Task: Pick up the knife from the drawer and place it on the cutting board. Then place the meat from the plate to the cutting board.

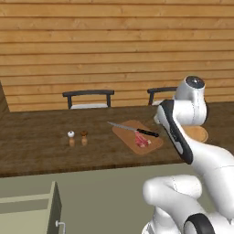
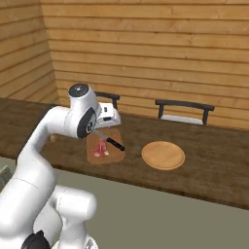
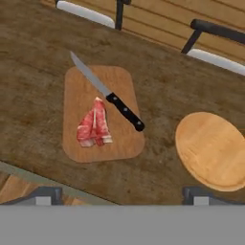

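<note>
The light-brown cutting board lies on the dark wooden counter. Across it lies the knife, silver blade toward the far left, black handle reaching the board's right edge. The pinkish-red meat rests on the board beside the blade. To the right sits the round tan plate with nothing on it. My gripper hovers well above the counter's near edge, open, nothing between its fingers. From the right base view the board, knife, meat and plate sit just beyond my hand. The drawer stands pulled out at the lower left.
Two small shakers stand on the counter left of the board. Two dark chairs stand behind the counter against the wooden plank wall. My arm hides part of the plate in the left base view.
</note>
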